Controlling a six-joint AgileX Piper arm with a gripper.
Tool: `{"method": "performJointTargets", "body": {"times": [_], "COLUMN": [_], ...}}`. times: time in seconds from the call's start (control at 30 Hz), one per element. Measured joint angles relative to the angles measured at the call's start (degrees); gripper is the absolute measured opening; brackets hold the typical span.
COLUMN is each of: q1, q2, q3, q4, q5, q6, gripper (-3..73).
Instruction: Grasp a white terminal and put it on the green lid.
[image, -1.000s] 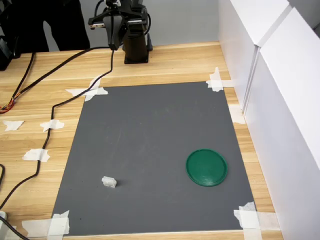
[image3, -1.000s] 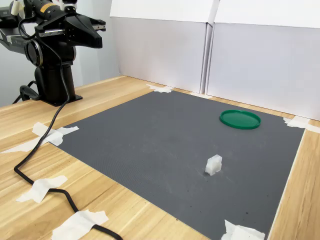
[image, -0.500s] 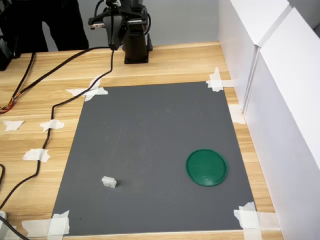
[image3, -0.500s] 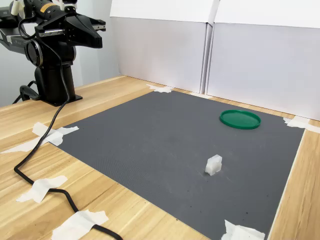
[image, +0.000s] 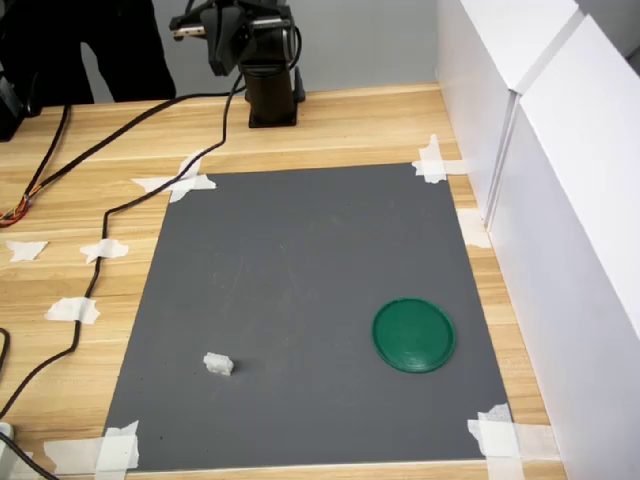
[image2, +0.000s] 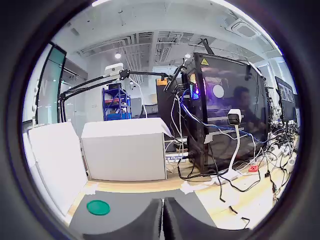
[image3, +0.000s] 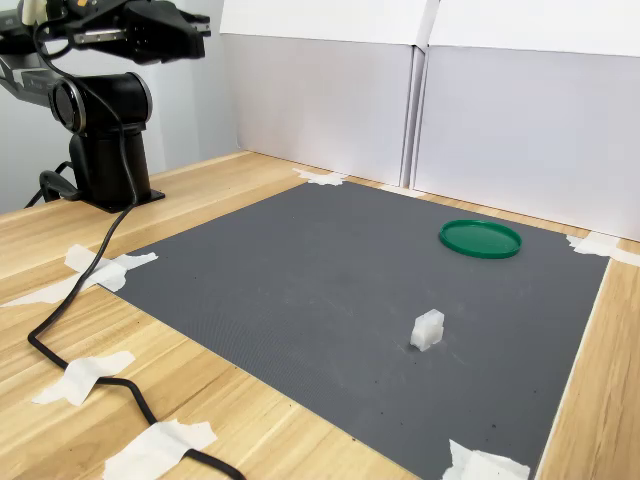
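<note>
white terminal (well apart) from green lid

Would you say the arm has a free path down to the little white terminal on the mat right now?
Probably yes. The white terminal sits alone on the grey mat, well apart from the green lid, with nothing around it. The gripper is raised near the base, fingers together.

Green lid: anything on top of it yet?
No. The green lid is bare in both exterior views. The white terminal sits apart on the grey mat. Nothing covers the lid.
</note>
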Motion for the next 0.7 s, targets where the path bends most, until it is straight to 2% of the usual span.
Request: {"method": "performJointTargets", "body": {"times": [0.47, 0.7], "q1": [0.0, 0.0], "q2": [17.98, 27.24], "q3": [-16.14, -25.13], "q4": [0.0, 0.0], "q5": [16.12, 28.29], "q6": [-0.45, -0.45], "gripper": [-1.6, -1.6]}}
